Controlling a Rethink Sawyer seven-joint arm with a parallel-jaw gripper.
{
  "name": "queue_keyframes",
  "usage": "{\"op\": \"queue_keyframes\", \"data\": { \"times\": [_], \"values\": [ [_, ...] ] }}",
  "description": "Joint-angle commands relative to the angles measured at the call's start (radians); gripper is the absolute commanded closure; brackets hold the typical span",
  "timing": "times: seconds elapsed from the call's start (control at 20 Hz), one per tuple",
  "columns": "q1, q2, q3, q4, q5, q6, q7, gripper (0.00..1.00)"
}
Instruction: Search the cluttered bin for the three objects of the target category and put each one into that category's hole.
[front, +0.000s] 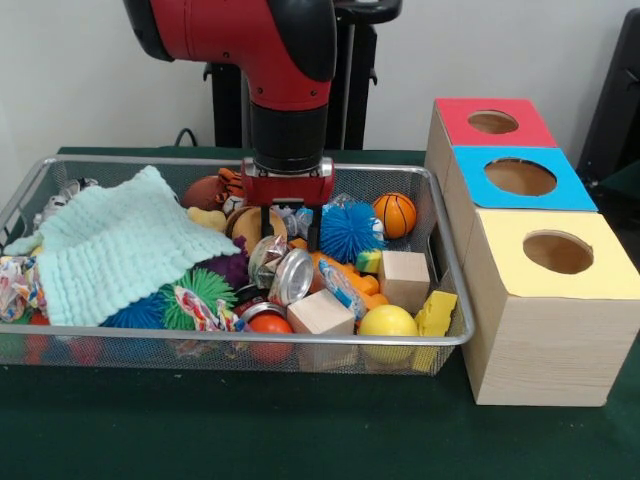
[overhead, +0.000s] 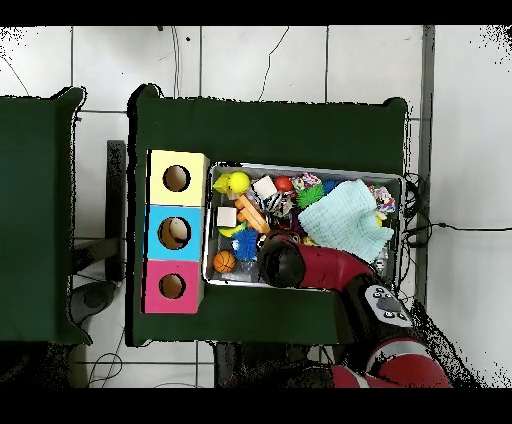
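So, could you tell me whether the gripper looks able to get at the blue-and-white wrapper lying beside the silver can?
Probably yes. The gripper hangs open over the bin, and the wrapper lies on top beside the silver can, nothing covering it.

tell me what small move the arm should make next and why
Probably lower a little and close on the crinkly clear wrapper just below. The gripper hangs open over the middle of the cluttered bin, fingers either side of that wrapper, holding nothing. The red-topped box's hole is empty-looking, so a grasp comes before any carry.
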Motion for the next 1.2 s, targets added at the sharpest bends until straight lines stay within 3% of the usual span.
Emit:
{"op": "queue_keyframes", "data": {
  "times": [0.05,1.2],
  "values": [
    [-0.043,0.18,0.079,-0.035,-0.048,0.081,0.017,0.0],
    [-0.105,0.18,0.108,0.127,-0.07,0.023,0.065,0.0]
  ]
}}
